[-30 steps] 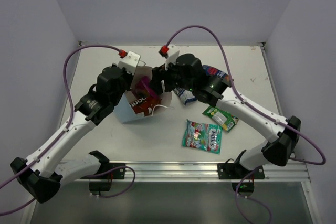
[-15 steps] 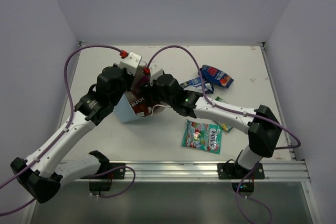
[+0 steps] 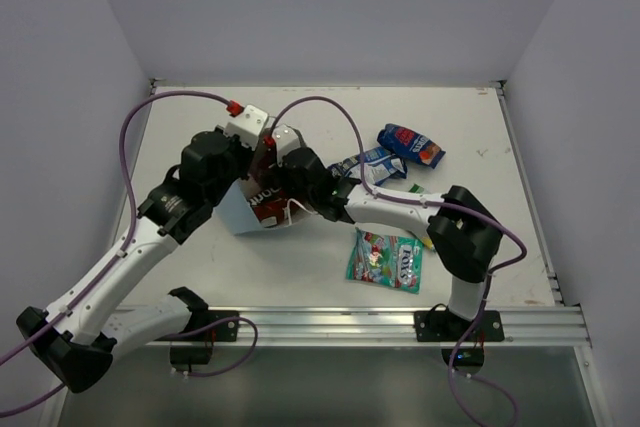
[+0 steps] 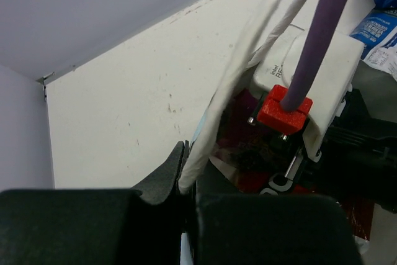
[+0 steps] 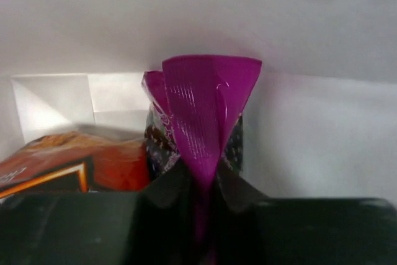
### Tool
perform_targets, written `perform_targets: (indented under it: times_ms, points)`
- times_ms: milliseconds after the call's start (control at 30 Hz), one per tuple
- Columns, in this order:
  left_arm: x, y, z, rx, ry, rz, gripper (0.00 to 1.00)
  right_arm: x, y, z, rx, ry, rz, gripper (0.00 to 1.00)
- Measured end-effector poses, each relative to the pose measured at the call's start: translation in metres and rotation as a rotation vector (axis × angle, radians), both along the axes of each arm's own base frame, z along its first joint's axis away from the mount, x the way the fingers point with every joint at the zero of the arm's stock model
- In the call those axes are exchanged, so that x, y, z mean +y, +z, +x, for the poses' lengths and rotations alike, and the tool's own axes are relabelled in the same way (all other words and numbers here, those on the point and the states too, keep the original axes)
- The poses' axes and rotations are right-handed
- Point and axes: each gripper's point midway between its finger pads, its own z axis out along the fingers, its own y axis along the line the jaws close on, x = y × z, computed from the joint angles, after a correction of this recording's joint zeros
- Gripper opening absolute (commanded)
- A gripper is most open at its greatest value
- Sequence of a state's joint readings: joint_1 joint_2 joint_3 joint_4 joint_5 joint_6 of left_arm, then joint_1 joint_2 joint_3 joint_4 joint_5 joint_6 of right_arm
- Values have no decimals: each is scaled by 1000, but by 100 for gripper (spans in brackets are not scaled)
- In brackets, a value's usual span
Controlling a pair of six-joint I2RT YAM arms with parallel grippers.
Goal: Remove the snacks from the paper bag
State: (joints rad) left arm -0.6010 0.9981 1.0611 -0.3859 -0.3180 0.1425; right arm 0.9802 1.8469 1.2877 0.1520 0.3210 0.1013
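The light-blue paper bag (image 3: 234, 210) stands tilted at mid-left of the table, mouth toward the right. My left gripper (image 4: 186, 175) is shut on its white loop handle (image 4: 248, 72) at the rim. My right gripper (image 5: 201, 184) reaches inside the bag and is shut on the top edge of a magenta-purple snack packet (image 5: 205, 110). A red-orange Doritos packet (image 5: 74, 162) lies beside it in the bag. Out on the table lie a teal packet (image 3: 385, 259), a dark blue and red packet (image 3: 411, 145) and a blue-white packet (image 3: 365, 164). A green-yellow packet (image 3: 415, 188) is mostly hidden under my right arm.
My right forearm (image 3: 400, 205) stretches across the table's middle from its elbow (image 3: 465, 235) to the bag. Purple cables (image 3: 320, 107) loop above both wrists. Grey walls close the table in at the back and sides.
My right arm moved down into the bag, and its gripper closed on the magenta packet. My left gripper kept its hold on the handle.
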Motion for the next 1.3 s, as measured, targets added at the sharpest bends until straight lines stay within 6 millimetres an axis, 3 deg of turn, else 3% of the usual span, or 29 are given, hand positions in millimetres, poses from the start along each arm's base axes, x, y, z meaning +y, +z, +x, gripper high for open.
perform_targets:
  times_ms: [33,67,300,533,767,967,1100,1200,1300]
  points:
    - [0,1,0,-3,1,-2,0,0,1,1,-1,0,3,2]
    - [0,1,0,-4,1,-3,0,0,1,1,-3,4,4,0]
    - [1,1,-2,-19,5,-22,0,-9,20,-17,19,78,-22,0]
    - [-1,9,0,-43,12,-63,0,-22,78,-47,19,185,44,0]
    - [-4,1,0,-10,9,-69,0,-18,139,-66,-35,264,176,0]
    - [2,-4,0,9,51,-70,0,-19,165,-68,-69,267,213,0]
    - [12,-15,6,48,135,-55,0,-36,183,-68,-98,223,211,0]
    - [22,-23,12,78,197,-65,0,-56,211,-67,-135,177,234,0]
    - [37,-32,16,111,262,-79,0,-93,250,-70,-197,102,285,0]
